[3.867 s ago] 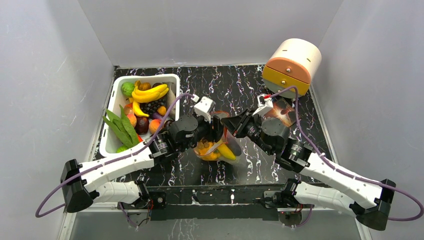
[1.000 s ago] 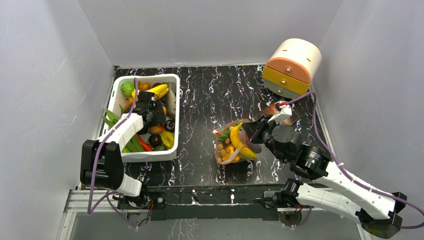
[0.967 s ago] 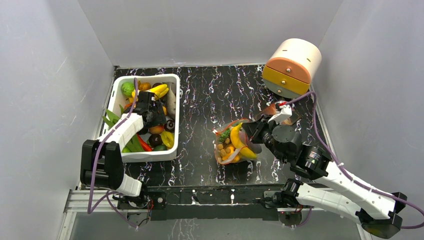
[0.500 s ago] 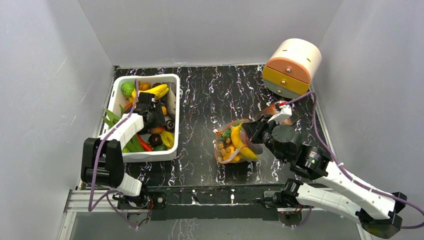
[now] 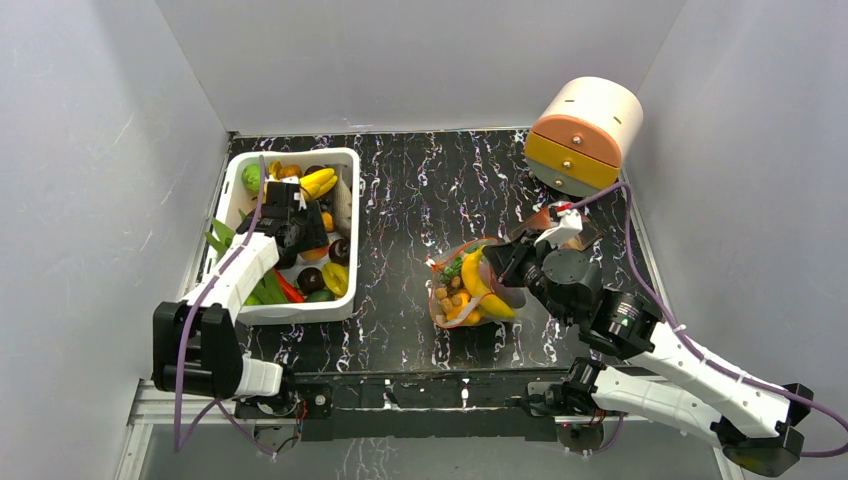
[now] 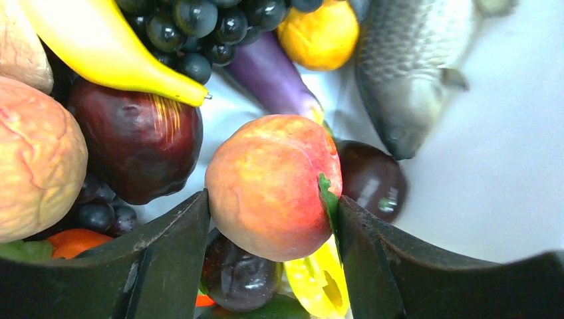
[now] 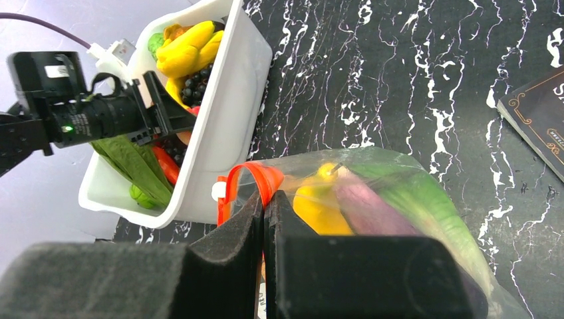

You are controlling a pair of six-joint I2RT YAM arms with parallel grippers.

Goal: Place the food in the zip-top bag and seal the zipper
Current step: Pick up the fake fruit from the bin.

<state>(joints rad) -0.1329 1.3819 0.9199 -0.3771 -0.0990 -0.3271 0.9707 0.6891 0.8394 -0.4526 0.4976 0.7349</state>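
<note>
Top view: L gripper [image 5: 287, 222] is down in the white tub [image 5: 345, 300], mid-left of frame, among the food [image 5: 318, 183]; grip state n/a from this angle. Zip-top bag [image 5: 448, 300] lies at ctr of the black marble table [image 5: 420, 190] w/ a banana [image 5: 475, 285] + green and orange pcs inside; R gripper [image 5: 500, 265] sits at the bag's right edge. Cream/orange drum [image 5: 585, 125] is upper right. L wrist view: both fingers [image 6: 166, 259] press opposite sides of a peach [image 6: 269, 186], so it's grasped; dark red apple [image 6: 136, 139] is to its left, grapes [image 6: 193, 26] along the top. R wrist view: R gripper [image 7: 265, 219] is clenched on the bag's mouth edge, w/ the red-orange zipper [image 7: 256, 178] curled in a loop right at the tips; yellow, purple and green pcs show thru the plastic at lower right. Tub + L arm [image 7: 86, 116] are upper left, dark packet [image 7: 539, 119] at the right edge.
</note>
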